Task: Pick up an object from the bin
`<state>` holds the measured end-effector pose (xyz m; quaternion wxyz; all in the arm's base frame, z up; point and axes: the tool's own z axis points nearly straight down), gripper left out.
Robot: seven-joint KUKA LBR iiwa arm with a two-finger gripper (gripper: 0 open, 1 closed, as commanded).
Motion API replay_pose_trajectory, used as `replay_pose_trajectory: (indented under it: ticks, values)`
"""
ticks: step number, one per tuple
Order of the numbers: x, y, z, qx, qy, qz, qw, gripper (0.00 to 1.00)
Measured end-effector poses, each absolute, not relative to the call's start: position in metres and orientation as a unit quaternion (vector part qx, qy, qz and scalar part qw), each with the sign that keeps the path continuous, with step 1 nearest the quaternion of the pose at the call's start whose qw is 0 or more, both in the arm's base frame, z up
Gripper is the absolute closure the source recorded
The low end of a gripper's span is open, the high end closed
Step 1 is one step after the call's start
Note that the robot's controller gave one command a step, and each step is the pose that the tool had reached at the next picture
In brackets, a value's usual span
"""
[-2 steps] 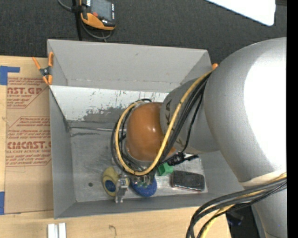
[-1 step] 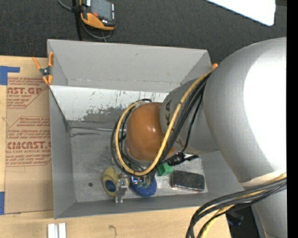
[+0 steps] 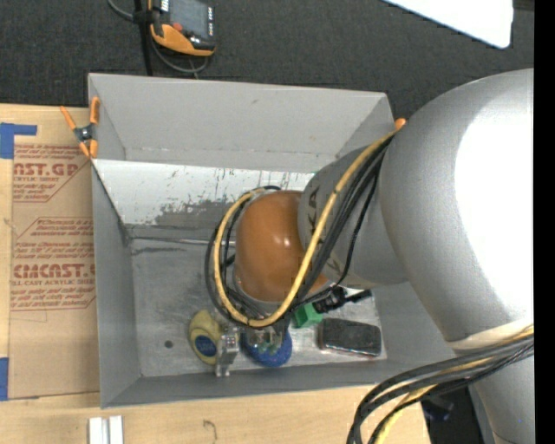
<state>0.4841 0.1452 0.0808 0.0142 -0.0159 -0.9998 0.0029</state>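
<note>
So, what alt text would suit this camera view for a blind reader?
A robot arm reaches from the right into a grey metal bin, its gripper low among a yellowish-blue roll, a blue round thing, a green piece and a flat black slab.

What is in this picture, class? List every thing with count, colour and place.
bin: one, grey, centre.
roll: one, pale yellow and blue, bin floor, near wall, left.
round thing: one, blue, near wall, beside the roll.
small thing: one, green, beneath the arm.
flat slab: one, dark, near wall, right.
handheld device: one, orange and black, outside, top.
arm: one, silver, from right, with orange cover and cables.
gripper: one, metal, between roll and round thing.
</note>
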Motion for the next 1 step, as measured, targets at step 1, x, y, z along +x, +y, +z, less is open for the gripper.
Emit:
replay_pose_trajectory:
  ticks: [1]
  values:
    - [0.4841,0.1452,0.0808,-0.016,-1.0,0.003,0.014,1.0]
